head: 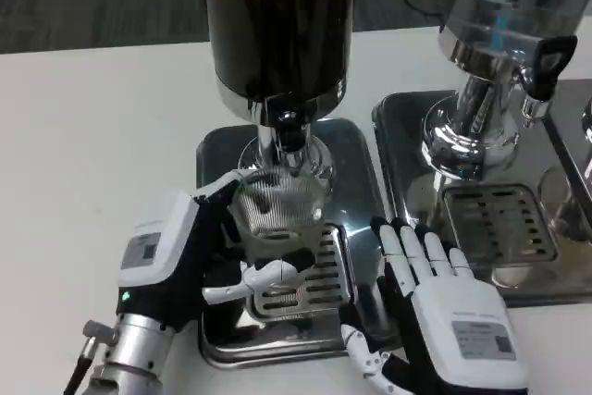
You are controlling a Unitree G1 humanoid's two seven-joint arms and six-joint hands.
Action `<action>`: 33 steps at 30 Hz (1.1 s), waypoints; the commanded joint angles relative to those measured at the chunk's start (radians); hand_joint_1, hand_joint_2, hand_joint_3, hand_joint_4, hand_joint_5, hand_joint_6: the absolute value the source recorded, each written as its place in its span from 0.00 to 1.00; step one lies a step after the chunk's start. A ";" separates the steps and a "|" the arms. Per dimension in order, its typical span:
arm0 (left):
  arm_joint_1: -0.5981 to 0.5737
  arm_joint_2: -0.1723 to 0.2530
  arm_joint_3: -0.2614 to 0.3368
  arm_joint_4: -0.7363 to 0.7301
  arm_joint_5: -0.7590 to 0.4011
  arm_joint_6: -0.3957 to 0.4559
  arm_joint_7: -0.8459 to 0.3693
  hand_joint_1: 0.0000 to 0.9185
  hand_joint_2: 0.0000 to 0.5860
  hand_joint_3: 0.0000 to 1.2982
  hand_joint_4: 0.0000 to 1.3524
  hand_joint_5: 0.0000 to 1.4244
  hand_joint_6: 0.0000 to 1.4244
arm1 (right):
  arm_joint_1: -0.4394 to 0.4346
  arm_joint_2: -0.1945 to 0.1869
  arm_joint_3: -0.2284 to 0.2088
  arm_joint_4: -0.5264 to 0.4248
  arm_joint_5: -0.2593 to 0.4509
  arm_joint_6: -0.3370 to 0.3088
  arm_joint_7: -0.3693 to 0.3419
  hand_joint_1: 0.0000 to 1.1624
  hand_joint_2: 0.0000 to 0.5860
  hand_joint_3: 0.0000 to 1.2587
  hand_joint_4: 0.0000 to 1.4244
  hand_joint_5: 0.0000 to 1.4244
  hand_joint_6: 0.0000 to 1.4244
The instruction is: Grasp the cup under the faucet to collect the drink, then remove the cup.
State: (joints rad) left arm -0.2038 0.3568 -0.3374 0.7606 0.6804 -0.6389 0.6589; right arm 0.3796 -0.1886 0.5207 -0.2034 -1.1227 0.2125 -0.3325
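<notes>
**Inspector:** Begin at the left. What is the left hand doing?

**Assistant:** Its fingers are wrapped round the cup, a clear ribbed one. The cup stands on the slotted grate of the left drip tray, near the tray's middle, directly under the faucet of the dark dispenser.

**Inspector:** Contents?

**Assistant:** The cup's wall is see-through and no liquid level can be made out; it looks empty or nearly so. The dispenser's body reads dark, but whether that is drink cannot be told.

**Inspector:** Risks?

**Assistant:** In his judgement, three. A squeeze too firm could buckle the thin wall. A drift toward the tray's left edge would put the rim off the spout, and drink would run into the grate. Lifting straight up could strike the faucet; the cup should come forward first.

**Inspector:** And to the right?

**Assistant:** The right hand lies at the tray's front right corner, fingers spread and straight, holding nothing. Beyond it stands a second dispenser on its own tray; a careless sweep could knock its tap.
</notes>
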 commanded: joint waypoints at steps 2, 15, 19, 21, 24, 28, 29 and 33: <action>0.018 0.019 -0.021 0.030 0.010 0.019 -0.046 0.24 0.14 0.23 0.36 0.49 0.52 | -0.002 0.001 -0.002 -0.002 0.002 0.000 -0.012 0.12 0.68 0.00 0.00 0.00 0.01; 0.134 0.091 0.081 -0.118 -0.034 0.010 -0.006 0.00 0.00 0.01 0.10 0.31 0.31 | 0.000 -0.001 -0.011 -0.003 0.016 -0.007 -0.025 0.12 0.66 0.00 0.00 0.00 0.02; 0.180 0.103 0.127 -0.158 -0.072 0.002 -0.009 0.00 0.00 0.01 0.11 0.32 0.33 | -0.010 -0.001 -0.012 0.005 0.024 -0.012 -0.025 0.12 0.66 0.00 0.00 0.00 0.02; 0.193 0.104 0.145 -0.166 -0.085 0.000 -0.012 0.00 0.00 0.01 0.09 0.29 0.30 | -0.007 -0.002 -0.009 0.004 0.019 -0.011 -0.028 0.12 0.65 0.00 0.00 0.00 0.02; 0.225 0.117 0.180 -0.224 -0.094 -0.010 -0.007 0.00 0.00 0.00 0.01 0.21 0.17 | -0.002 -0.003 -0.014 0.000 0.018 -0.006 -0.033 0.11 0.65 0.00 0.00 0.00 0.02; 0.269 0.147 0.222 -0.322 -0.117 -0.040 -0.056 0.00 0.00 0.00 0.00 0.11 0.05 | 0.001 -0.006 -0.025 -0.001 0.020 -0.002 -0.033 0.11 0.65 0.00 0.00 0.00 0.02; 0.279 0.155 0.232 -0.344 -0.127 -0.053 -0.073 0.00 0.00 0.00 0.00 0.11 0.04 | -0.001 -0.007 -0.028 0.000 0.026 -0.005 -0.030 0.11 0.65 0.00 0.00 0.00 0.02; 0.316 0.196 0.282 -0.442 -0.210 -0.139 -0.162 0.00 0.01 0.00 0.00 0.06 0.00 | -0.001 -0.009 -0.029 -0.005 0.023 -0.009 -0.029 0.11 0.65 0.00 0.00 0.00 0.01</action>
State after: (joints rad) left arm 0.0905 0.5231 -0.0842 0.3717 0.5303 -0.7141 0.5526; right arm 0.3763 -0.1978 0.4952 -0.2030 -1.1075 0.2089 -0.3513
